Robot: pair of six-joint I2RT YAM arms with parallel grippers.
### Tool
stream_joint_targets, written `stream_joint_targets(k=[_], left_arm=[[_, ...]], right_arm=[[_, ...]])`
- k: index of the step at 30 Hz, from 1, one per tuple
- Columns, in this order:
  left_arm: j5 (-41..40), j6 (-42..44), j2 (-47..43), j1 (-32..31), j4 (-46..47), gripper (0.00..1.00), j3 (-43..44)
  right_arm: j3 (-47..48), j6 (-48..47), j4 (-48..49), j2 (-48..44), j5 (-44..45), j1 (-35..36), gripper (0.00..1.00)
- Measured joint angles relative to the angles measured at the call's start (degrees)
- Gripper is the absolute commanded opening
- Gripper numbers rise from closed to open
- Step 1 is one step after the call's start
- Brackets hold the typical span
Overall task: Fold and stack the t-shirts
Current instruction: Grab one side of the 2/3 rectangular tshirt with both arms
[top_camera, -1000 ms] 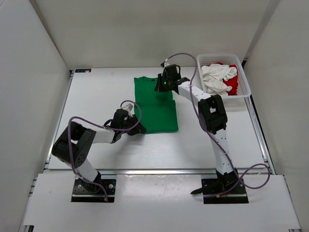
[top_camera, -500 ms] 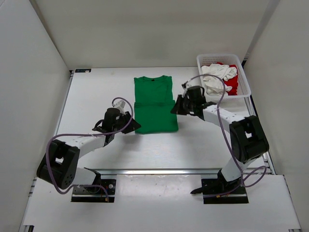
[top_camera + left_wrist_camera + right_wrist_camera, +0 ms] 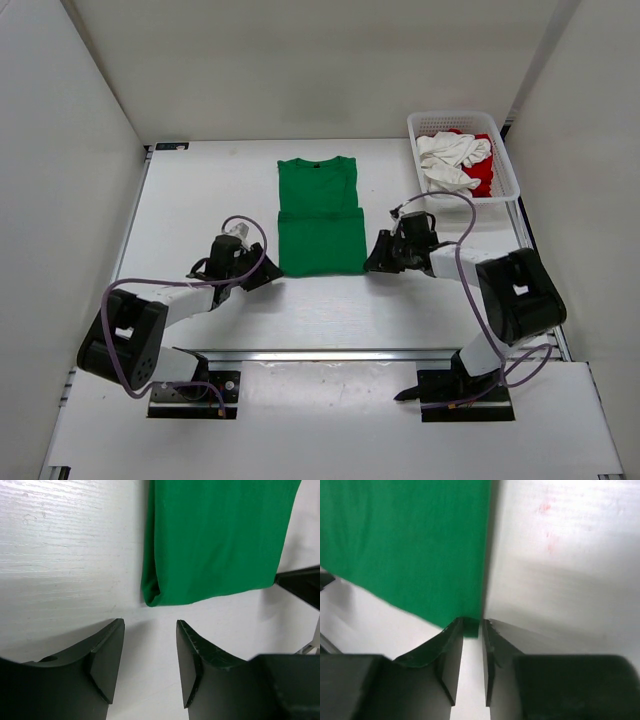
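Green t-shirt (image 3: 318,225) lies folded flat; left gripper (image 3: 150,626) gapes empty, right gripper (image 3: 471,626) barely parted at its corner.

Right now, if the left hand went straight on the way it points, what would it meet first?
Most likely the green shirt: its near corner lies just ahead of the open left hand, in line with the gap.

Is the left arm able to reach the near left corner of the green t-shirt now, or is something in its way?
Probably yes. The left gripper is open, and the green t-shirt has its folded corner just ahead of the fingers, with only bare table between.
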Motion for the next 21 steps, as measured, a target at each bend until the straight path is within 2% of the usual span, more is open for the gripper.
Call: stream_joint_targets(k=[2,4,6,10,12,13,14,15,16,18,20,21], left_arm=[[-0.1,-0.3,0.4,0.0,0.5,0.60,0.0],[-0.2,-0.5,1.6,-0.5,0.9,0.56,0.2],[-0.2,-0.8,3.3,-1.0,1.5,0.46,1.2],[-0.2,-1.2,7.3,-1.7,3.5,0.38,3.1],[0.2,-1.5,8.7,-1.7,4.6,0.33,3.6],[0.2,-1.7,9.1,-1.7,5.0,0.32,3.7],[0.3,-1.7,9.4,-1.7,5.3,0.20,3.7],[0.3,-1.7,9.5,-1.8,5.5,0.20,3.7],[0.2,-1.6,9.5,-1.9,5.5,0.15,3.7],[0.1,-2.0,9.9,-2.0,5.3,0.10,3.7],[0.0,-2.1,9.9,-2.1,5.3,0.00,3.8],[0.0,-2.1,9.8,-2.1,5.2,0.00,3.8]], right_arm=[[-2.2,0.1,0.5,-2.9,-0.1,-0.2,0.35],[-3.7,0.3,0.9,-5.2,-0.2,-0.7,0.40],[-4.3,0.4,1.7,-5.8,-0.4,-0.9,0.42],[-4.5,1.2,3.8,-3.2,-2.6,-1.5,0.42],[-4.4,2.0,6.1,-1.5,-4.8,-1.7,0.39],[-4.4,2.4,7.1,-0.8,-5.8,-1.9,0.31],[-4.4,2.6,8.3,0.0,-6.8,-2.1,0.17],[-4.4,3.4,9.2,0.9,-8.0,-2.3,0.15],[-4.4,3.7,9.8,1.4,-8.5,-2.3,0.07],[-4.4,3.9,10.2,2.6,-9.3,-2.4,0.00],[-4.4,4.7,10.4,3.1,-10.2,-2.3,0.00],[-4.4,4.9,10.4,3.1,-10.3,-2.3,0.00]])
